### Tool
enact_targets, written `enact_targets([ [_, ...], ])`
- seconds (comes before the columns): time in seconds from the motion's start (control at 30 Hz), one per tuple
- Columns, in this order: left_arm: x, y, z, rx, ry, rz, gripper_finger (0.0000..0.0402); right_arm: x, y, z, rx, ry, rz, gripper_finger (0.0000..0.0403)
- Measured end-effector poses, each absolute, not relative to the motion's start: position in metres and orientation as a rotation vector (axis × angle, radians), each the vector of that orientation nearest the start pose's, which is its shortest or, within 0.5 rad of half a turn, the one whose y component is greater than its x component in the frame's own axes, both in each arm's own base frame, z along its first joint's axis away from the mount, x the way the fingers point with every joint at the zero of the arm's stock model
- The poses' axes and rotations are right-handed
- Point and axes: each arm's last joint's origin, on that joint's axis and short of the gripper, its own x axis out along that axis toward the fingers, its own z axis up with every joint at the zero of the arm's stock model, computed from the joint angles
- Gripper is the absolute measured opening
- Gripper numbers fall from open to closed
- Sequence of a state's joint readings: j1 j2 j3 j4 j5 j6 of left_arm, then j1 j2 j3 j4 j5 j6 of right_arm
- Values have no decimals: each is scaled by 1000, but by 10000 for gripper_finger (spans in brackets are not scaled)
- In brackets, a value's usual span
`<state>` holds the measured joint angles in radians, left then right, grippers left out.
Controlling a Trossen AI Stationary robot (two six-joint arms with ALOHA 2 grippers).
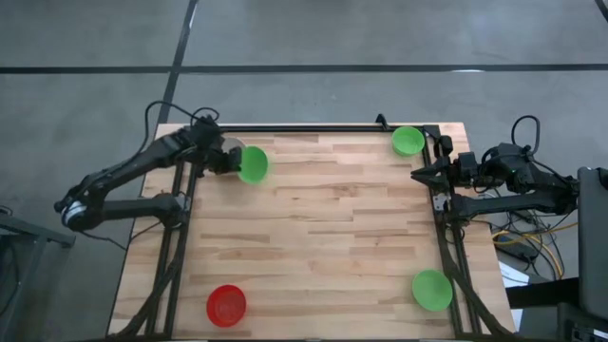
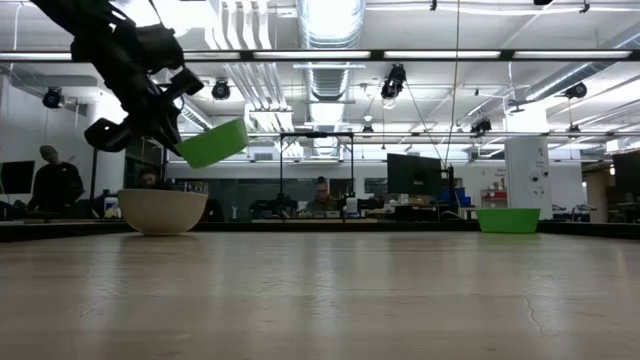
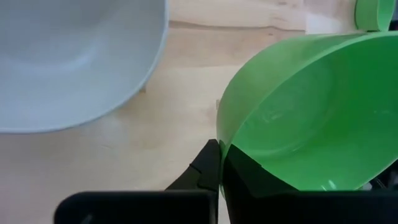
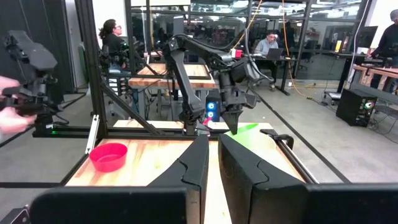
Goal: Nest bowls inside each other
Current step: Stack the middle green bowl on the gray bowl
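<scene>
My left gripper (image 1: 233, 160) is at the far left of the table, shut on a bright green bowl (image 1: 253, 164) that hangs in the air. Just beside and below it a whitish-grey bowl (image 2: 162, 211) rests on its base, largely hidden under the gripper in the high view. A second green bowl (image 1: 408, 141) sits at the far right, a third (image 1: 432, 290) at the near right, and a red bowl (image 1: 226, 305) at the near left. My right gripper (image 4: 213, 165) waits at the table's right edge, shut, with nothing in it. My left gripper pinches the green bowl's rim (image 3: 219, 134), one finger (image 3: 205, 169) outside the wall and the other inside the hollow. The fingers come slanting down from the table's left side. The bowl (image 2: 213, 143) is lifted clear and tilted, its gripped side lower.
Black frame rails (image 1: 446, 237) run along the table's left and right sides. The wooden top (image 1: 323, 237) between the bowls lies bare. A person's hand (image 4: 9, 118) holding a device shows beyond the table in the right wrist view.
</scene>
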<state>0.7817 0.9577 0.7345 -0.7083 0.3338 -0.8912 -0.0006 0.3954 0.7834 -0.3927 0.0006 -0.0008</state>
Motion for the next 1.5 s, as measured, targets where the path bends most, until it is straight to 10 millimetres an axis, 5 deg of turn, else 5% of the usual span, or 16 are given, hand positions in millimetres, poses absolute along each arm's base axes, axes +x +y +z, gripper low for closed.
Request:
enact_targets([
  [0.8,71,138,262,-1461,616,1020,8,77,0,353,-1,4,-1,34],
  [1.5,71,176,242,-1518,794,1121,7,77,0,353,-1,4,-1,34],
])
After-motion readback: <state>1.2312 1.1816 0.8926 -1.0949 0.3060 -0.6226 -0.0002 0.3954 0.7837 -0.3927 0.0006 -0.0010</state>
